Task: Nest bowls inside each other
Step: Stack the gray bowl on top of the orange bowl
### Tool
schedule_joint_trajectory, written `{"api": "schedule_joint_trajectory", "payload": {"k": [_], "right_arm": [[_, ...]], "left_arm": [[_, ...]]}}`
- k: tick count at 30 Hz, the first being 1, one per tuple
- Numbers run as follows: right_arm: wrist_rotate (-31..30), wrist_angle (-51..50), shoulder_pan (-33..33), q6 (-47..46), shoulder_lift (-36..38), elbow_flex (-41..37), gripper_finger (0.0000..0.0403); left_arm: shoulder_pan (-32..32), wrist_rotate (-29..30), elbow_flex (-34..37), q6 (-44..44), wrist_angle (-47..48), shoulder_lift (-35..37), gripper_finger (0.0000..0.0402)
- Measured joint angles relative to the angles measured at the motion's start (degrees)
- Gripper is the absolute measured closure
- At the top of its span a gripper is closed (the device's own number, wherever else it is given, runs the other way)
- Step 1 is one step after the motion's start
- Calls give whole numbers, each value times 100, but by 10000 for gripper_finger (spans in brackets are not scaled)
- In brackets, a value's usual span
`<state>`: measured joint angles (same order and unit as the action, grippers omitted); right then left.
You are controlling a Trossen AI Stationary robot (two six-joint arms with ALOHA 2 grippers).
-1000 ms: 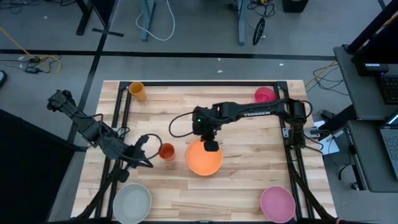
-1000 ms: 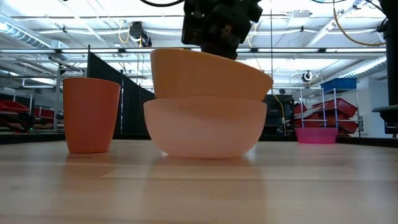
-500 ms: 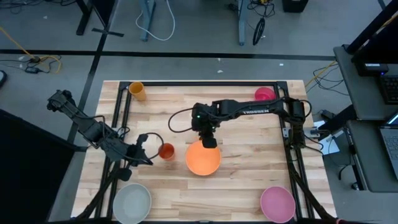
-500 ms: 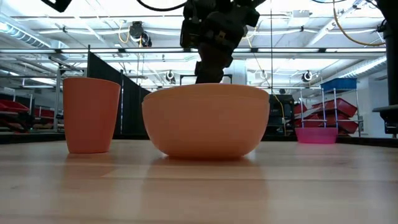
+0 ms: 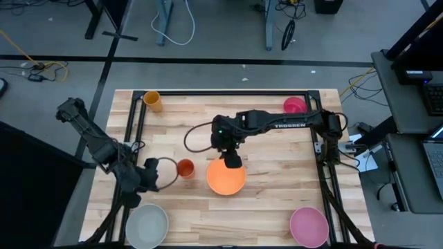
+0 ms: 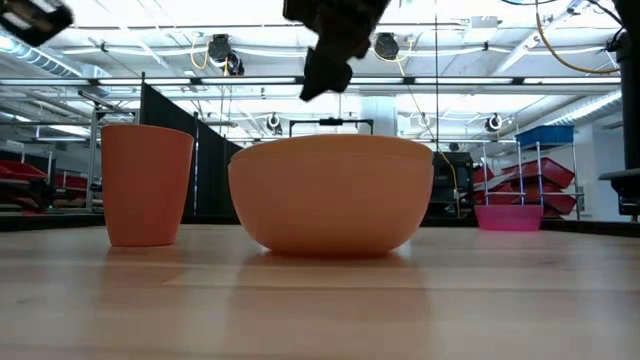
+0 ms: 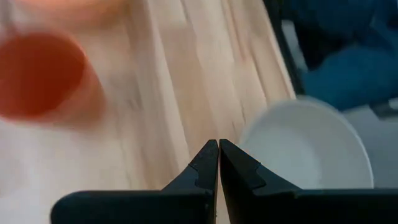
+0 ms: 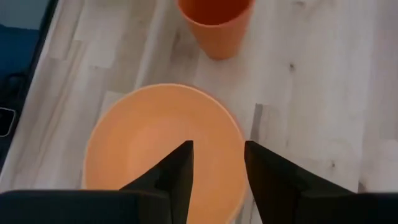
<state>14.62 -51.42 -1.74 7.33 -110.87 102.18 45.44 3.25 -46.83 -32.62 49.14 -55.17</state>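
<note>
The orange bowl [image 5: 226,177] sits level inside the pale pink bowl, at the table's middle. My right gripper [image 8: 217,155] hangs open just above the orange bowl's far rim [image 5: 234,160] and touches nothing. The pale grey-green bowl [image 5: 147,225] stands at the near left and the magenta-pink bowl [image 5: 309,226] at the near right. My left gripper [image 7: 218,146] is shut and empty over the table between the small orange cup [image 5: 185,168] and the grey-green bowl [image 7: 311,146].
The orange cup [image 6: 147,185] stands just left of the nested bowls. A yellow-orange cup [image 5: 152,102] is at the far left and a magenta cup [image 5: 294,106] at the far right. Black frame rails [image 5: 131,131] run along the table's left and right sides.
My right gripper has opened and let go of the orange bowl, then risen above it. The bowl, tilted on the pink bowl a second ago, has dropped level into it. My left gripper has swung toward the near edge and the grey-green bowl, turning and tipping down.
</note>
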Motion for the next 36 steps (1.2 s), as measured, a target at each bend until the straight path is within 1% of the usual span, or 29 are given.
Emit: {"api": "schedule_joint_trajectory", "payload": {"k": [3, 7, 9, 11, 14, 16, 18, 21, 25, 28, 31, 34, 36], "right_arm": [[-117, -5, 149, -46, 4, 42, 274], [-149, -10, 266, -154, 4, 42, 274], [-149, -9, 315, -200, 4, 42, 274], [-150, 0, 343, -212, 4, 42, 274], [-150, 5, 391, -231, 4, 42, 274], [-150, 33, 412, -213, 6, 42, 274], [-142, 30, 420, -210, 4, 42, 274], [-149, 49, 441, -180, 7, 42, 274], [-144, 42, 448, -126, 6, 42, 274], [-141, 31, 454, -59, 6, 42, 274], [-143, 68, 448, -13, 7, 42, 274], [-141, 57, 448, 26, 4, 42, 274], [-143, 93, 437, 48, 7, 42, 274]], "left_arm": [[295, -217, 2, -304, 153, -328, 402], [601, -259, 2, -333, 109, -814, 402], [647, -134, 2, -731, 112, -1015, 400], [643, -133, 2, -1256, 94, -1117, 391], [671, -199, 2, -1735, -187, -1251, 361], [701, -369, 2, -1803, -278, -1265, 331], [713, -394, -1, -1965, -416, -1283, 298], [711, -359, 6, -2258, -243, -1374, 250], [737, -341, 95, -2411, -126, -1756, 204], [747, -446, 87, -2408, -185, -2065, 181], [744, -464, 103, -2397, -161, -2287, 169], [736, -465, 92, -2398, -238, -2483, 170], [738, -434, 102, -2400, -201, -2493, 184]]}}
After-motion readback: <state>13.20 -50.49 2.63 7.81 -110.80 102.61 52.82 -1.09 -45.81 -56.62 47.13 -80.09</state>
